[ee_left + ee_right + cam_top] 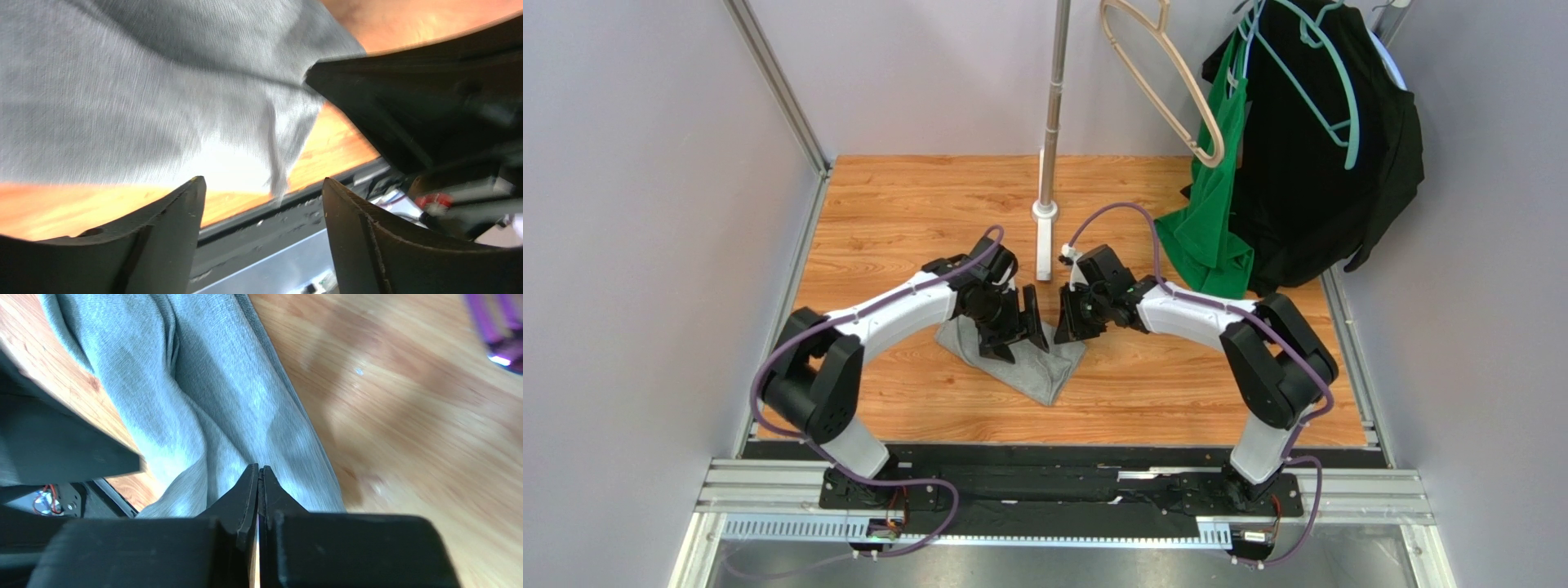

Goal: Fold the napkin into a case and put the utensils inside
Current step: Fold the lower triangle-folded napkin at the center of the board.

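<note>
The heather-grey napkin (pixel 1028 361) lies crumpled on the wooden table between my two grippers. My left gripper (pixel 1005 328) is open, and its fingertips (pixel 190 190) stand just short of the cloth (pixel 123 98) with nothing between them. My right gripper (pixel 1071 321) is shut. Its tips (pixel 259 470) sit on a raised fold of the napkin (pixel 209 392), and the wrinkles run in towards them. A dark purple fork shows blurred at the top right edge of the right wrist view. It is hidden in the top view.
A metal pole (pixel 1053 110) stands on the table behind the grippers. A green garment (pixel 1210 221) and a black garment (pixel 1320 159) hang on hangers at the back right. A black rail (pixel 1063 456) runs along the table's near edge.
</note>
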Action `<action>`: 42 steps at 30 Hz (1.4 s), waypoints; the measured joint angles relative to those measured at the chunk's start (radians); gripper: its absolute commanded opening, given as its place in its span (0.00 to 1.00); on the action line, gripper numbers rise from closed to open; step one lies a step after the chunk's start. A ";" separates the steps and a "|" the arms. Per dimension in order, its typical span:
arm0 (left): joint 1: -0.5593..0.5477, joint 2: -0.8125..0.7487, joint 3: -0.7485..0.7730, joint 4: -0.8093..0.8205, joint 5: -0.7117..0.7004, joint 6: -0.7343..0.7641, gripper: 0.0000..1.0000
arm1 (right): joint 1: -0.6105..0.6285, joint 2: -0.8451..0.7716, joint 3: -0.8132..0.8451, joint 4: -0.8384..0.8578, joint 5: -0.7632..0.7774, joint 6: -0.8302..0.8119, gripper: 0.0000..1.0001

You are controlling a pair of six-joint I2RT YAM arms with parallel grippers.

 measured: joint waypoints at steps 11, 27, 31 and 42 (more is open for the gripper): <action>0.199 -0.313 -0.038 -0.175 -0.065 0.101 0.23 | 0.071 -0.088 0.087 -0.115 0.002 -0.061 0.20; 0.409 -0.244 -0.135 -0.167 -0.052 0.176 0.21 | 0.129 0.058 0.053 -0.111 -0.060 -0.068 0.15; 0.411 -0.187 -0.135 -0.126 -0.051 0.175 0.29 | 0.135 0.014 -0.024 -0.111 -0.082 -0.048 0.15; 0.248 -0.130 -0.085 -0.056 -0.045 0.130 0.18 | 0.015 -0.030 0.125 -0.108 -0.091 -0.067 0.16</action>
